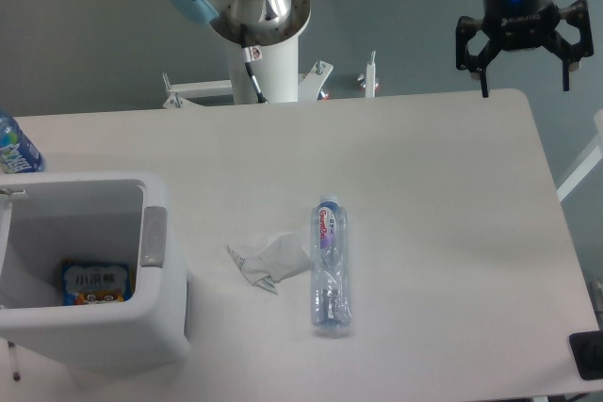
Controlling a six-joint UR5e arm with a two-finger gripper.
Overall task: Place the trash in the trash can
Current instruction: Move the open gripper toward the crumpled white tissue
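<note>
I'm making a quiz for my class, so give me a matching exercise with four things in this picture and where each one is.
Things:
1. bottle
2. paper wad
3. snack packet
4. gripper

Places:
A. inside the trash can
B. above the table's far right corner
C. lying mid-table, cap pointing away
D. between the can and the bottle

Pairs: 1-C, 2-D, 3-A, 4-B
</note>
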